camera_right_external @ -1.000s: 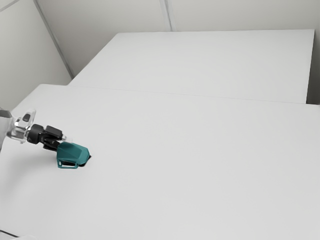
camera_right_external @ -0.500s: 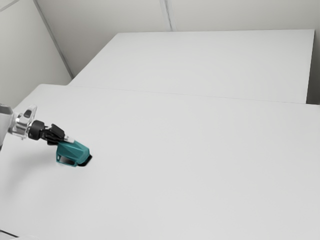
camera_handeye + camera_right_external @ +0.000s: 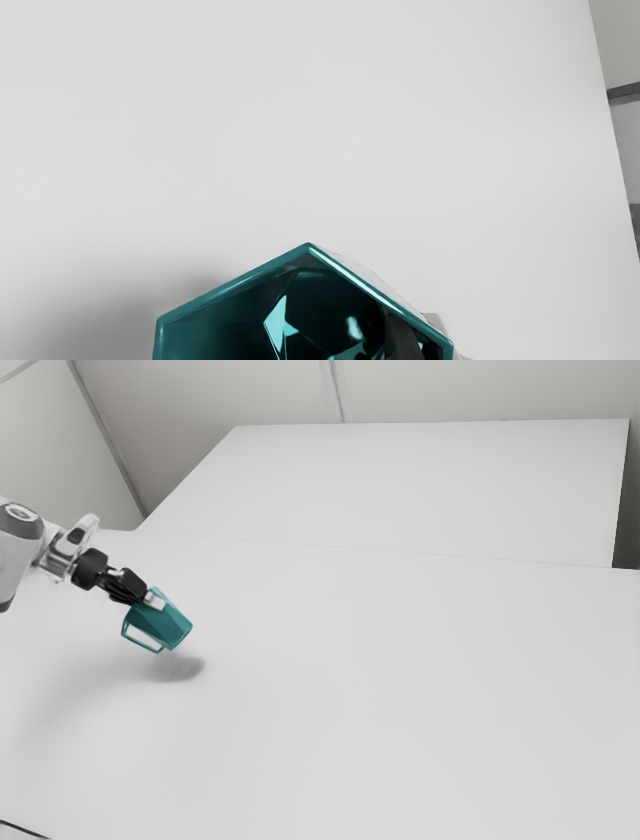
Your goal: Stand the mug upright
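The gripper (image 3: pixel 150 600) is at the exterior view's left, shut on the wall of the teal mug (image 3: pixel 162 622). The faceted mug hangs tilted above the table, its handle on the exterior view's lower-left side and its shadow below it. In the wrist view, the open mouth of the mug (image 3: pixel 232 288) faces the camera. The gripper (image 3: pixel 424 330) pinches the wall near a rim corner, with a dark finger (image 3: pixel 401 337) inside the mug and a pale fingertip just outside. Much of the outer finger is hidden behind the wall.
The white table (image 3: pixel 380 690) stretches under and beyond the mug. A second white surface (image 3: pixel 420 490) adjoins its far side, with pale walls (image 3: pixel 200 420) behind. The arm (image 3: pixel 20 550) comes in from the exterior view's left.
My hand has risen and shifted slightly toward the exterior view's right, carrying the mug off the table. The mug's tilt has changed, and its shadow is now separate below it.
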{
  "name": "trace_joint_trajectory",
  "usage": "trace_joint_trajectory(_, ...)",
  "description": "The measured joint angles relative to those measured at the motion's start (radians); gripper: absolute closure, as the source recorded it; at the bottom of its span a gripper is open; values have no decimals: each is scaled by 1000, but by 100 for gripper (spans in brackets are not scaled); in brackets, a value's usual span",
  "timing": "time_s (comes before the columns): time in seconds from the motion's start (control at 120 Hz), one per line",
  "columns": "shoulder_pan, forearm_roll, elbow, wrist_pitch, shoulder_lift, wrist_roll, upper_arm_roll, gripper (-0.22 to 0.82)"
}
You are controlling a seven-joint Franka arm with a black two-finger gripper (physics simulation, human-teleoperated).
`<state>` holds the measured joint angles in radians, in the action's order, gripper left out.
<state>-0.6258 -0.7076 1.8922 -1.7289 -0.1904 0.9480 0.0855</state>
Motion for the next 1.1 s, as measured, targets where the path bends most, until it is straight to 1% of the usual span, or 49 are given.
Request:
trace_joint_trajectory(0.158, 61, 196, -30, -14, 27, -62, 4, 79)
trace_joint_trajectory(0.283, 88, 351, -32, -42, 49, -126, 40, 79)
trace_joint_trajectory(0.433, 153, 483, -34, -79, 58, -210, 48, 79)
trace_joint_trajectory(0.642, 235, 556, -41, -112, 59, -305, 38, 79)
trace_joint_trajectory(0.792, 325, 602, -47, -143, 56, -367, -3, 79)
trace_joint_trajectory(1.1, 380, 729, -9, -223, 50, -514, 1, 79)
